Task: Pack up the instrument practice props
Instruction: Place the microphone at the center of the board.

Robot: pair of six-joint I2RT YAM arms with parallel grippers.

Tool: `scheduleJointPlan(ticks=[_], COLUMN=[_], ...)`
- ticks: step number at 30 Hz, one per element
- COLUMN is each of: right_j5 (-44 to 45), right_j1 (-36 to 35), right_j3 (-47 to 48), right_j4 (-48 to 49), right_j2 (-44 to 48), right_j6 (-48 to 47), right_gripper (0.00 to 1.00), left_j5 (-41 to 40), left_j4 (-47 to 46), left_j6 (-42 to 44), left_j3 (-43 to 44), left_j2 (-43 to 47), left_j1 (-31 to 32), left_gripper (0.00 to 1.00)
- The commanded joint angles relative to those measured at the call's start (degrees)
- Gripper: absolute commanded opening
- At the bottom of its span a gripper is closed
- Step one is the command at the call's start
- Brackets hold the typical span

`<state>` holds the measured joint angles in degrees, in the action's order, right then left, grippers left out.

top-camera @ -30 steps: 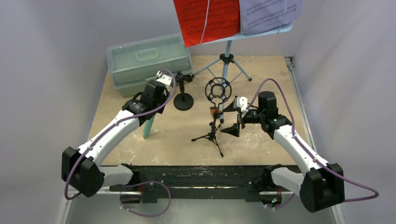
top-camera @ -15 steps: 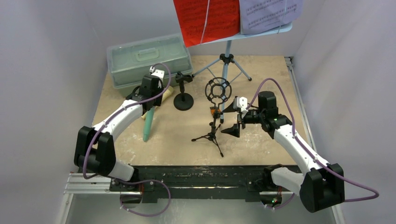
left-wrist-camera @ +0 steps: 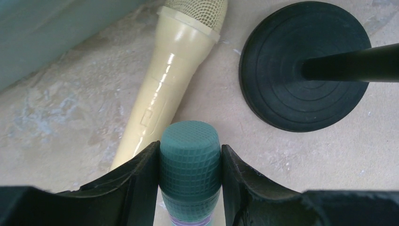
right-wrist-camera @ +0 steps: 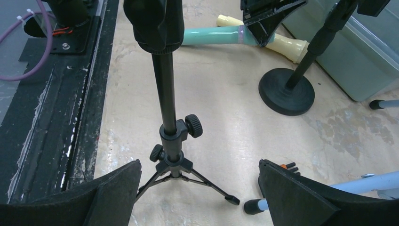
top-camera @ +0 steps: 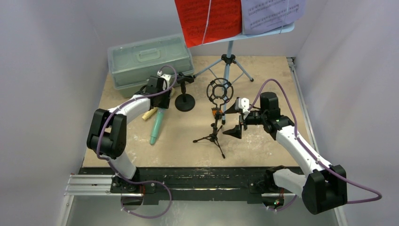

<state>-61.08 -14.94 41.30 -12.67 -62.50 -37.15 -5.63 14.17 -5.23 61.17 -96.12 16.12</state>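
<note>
My left gripper (top-camera: pixel 161 97) is shut on the mesh head of the teal microphone (left-wrist-camera: pixel 190 160); its handle (top-camera: pixel 155 128) points toward the near edge. Beside it on the table lies the tan microphone (left-wrist-camera: pixel 174 70), partly under the left arm in the top view. The round-base mic holder (top-camera: pixel 184 101) stands just right of the left gripper. My right gripper (right-wrist-camera: pixel 202 188) is open, its fingers either side of the ring-top tripod holder's pole (right-wrist-camera: pixel 169 122) without touching it. The light-blue music rack (top-camera: pixel 263 30) stands at the back with a red sheet (top-camera: pixel 209 19) and a purple sheet (top-camera: pixel 270 14).
The pale green case (top-camera: pixel 150 59) sits shut at the back left, close behind the left gripper. A rubber-tipped rack leg (right-wrist-camera: pixel 367 181) reaches next to my right finger. A black rail (top-camera: pixel 197 176) runs along the near edge, and walls close in both sides.
The left arm has moved down, bringing the teal microphone toward the table. The right arm has not moved.
</note>
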Motion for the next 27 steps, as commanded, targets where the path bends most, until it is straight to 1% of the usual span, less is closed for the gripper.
scheduleJointPlan(ticks=[1, 4, 7, 14, 17, 22, 25, 27], right_j5=[-1.1, -1.0, -1.0, -1.1, -1.1, -1.1, -0.7, -0.4], right_j1=[0.2, 0.3, 0.2, 0.3, 0.2, 0.3, 0.3, 0.3], right_j3=[2.5, 2.5, 2.6, 2.7, 2.8, 3.0, 3.5, 4.1], right_j4=[-0.3, -0.4, -0.5, -1.2, -1.4, -2.2, -3.9, -5.6], right_j2=[0.5, 0.5, 0.4, -0.1, -0.2, -0.2, -0.2, -0.4], right_j6=[-0.9, -1.1, -1.2, -1.5, -1.7, -2.5, -4.2, -6.2], right_gripper=[0.99, 0.99, 0.99, 0.99, 0.99, 0.99, 0.99, 0.99], left_j5=[4.8, 5.3, 5.2, 4.9, 4.6, 3.9, 4.5, 5.3], left_j4=[-3.2, -3.5, -3.5, -2.7, -2.4, -0.6, -1.1, -2.3], left_j6=[-1.8, -2.3, -2.4, -3.0, -3.1, -3.1, -3.9, -4.8], left_j3=[3.8, 4.1, 4.0, 4.4, 4.3, 4.3, 1.6, -1.1], left_j2=[-2.2, -3.1, -3.3, -2.2, -1.1, 2.4, 8.3, 12.8], left_j1=[-0.5, -0.5, -0.5, -0.5, -0.5, -0.5, -0.5, -0.5], left_gripper=[0.17, 0.25, 0.38, 0.63, 0.69, 0.72, 0.78, 0.84])
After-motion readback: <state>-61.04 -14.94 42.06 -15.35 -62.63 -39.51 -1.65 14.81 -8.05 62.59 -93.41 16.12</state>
